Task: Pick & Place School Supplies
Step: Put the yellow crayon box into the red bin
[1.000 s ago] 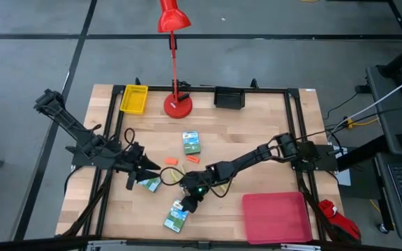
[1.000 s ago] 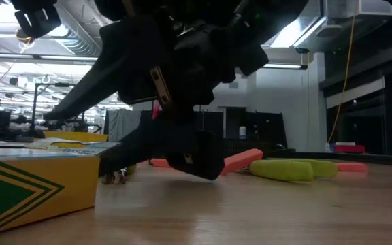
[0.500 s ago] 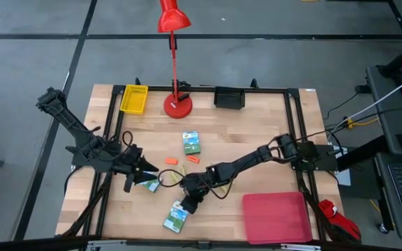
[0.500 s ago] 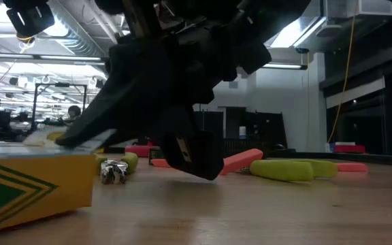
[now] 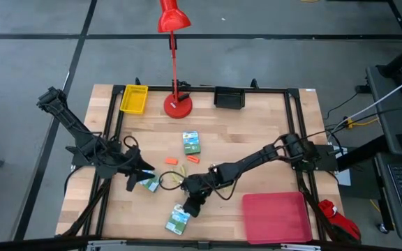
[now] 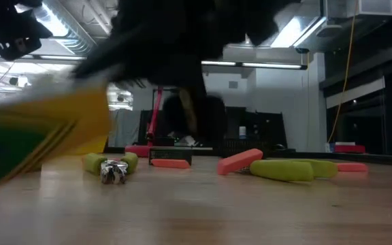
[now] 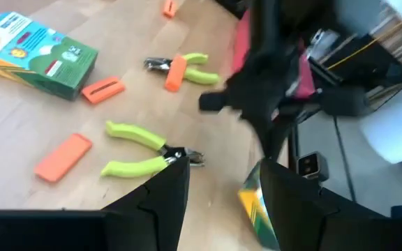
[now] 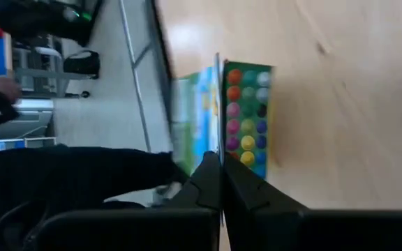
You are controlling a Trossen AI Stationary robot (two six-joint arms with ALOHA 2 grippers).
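Observation:
My right gripper [image 5: 190, 204] is shut on a green-white-yellow pack [image 5: 177, 219] near the table's front edge. The low view shows that pack [image 6: 43, 133] raised and tilted. My left gripper [image 5: 145, 171] stands open at the middle left, with bare table between its fingers [image 7: 166, 199]. A second pack [image 5: 150, 183] lies flat just on its near side. A third pack [image 5: 191, 142] lies flat in the middle of the table. Two orange pieces [image 5: 171, 161] [image 5: 192, 159] and a tool with yellow-green handles [image 7: 142, 148] lie between the arms. My right gripper [image 8: 222, 183] pinches a thin edge of the pack [image 8: 219, 143] between its two shut fingers, where the blue-green face meets the face with coloured dots. The fingers slant down from the table's far right. The pack is tilted and lifted off the table.
A yellow tray [image 5: 134, 98], a black tray [image 5: 229, 97] and the red lamp's base [image 5: 178, 107] stand along the far edge. A red tray [image 5: 274, 216] lies at the near right. Another green-handled tool [image 6: 291, 169] and orange pieces [image 6: 237, 161] lie mid-table.
The pack near the front edge lay flat a second ago. It has now risen off the table in my right gripper and hangs tilted. The right gripper has moved slightly toward the near edge.

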